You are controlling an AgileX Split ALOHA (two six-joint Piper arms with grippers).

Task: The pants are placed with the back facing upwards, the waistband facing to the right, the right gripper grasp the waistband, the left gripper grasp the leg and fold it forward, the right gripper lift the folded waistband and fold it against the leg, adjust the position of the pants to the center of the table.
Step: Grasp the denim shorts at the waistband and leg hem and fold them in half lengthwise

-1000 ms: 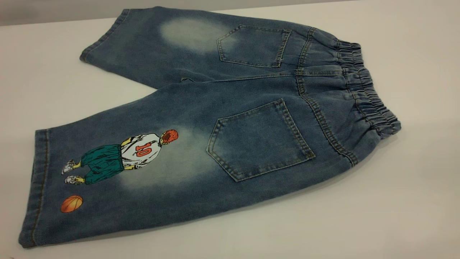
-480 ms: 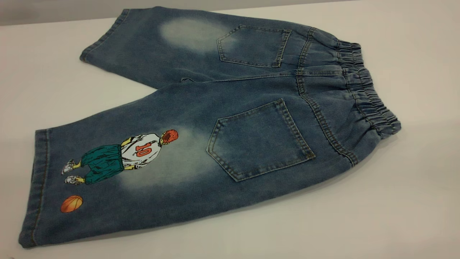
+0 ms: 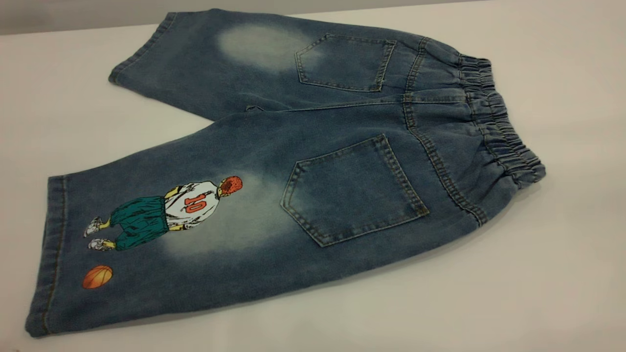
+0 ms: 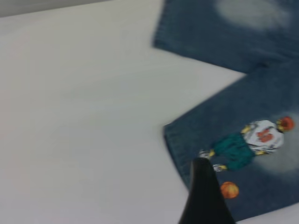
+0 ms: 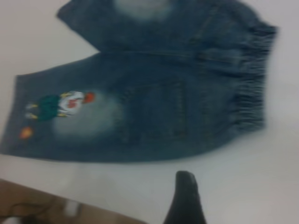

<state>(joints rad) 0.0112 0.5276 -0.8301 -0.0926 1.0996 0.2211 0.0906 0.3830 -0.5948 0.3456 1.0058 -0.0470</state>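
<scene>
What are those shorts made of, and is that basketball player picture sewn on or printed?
The shorts look like washed blue denim: contrast stitching, faded pale patches, patch pockets. The waistband is gathered, so probably elasticated. The player picture lies flat with crisp colours, likely printed, though that can't be confirmed. The table looks smooth, matte white.

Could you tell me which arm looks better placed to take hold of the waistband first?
Probably the right. Its gripper hangs over bare table off the pants, on the elastic waistband's side. The left gripper is above the printed leg's hem, at the far end.
</scene>
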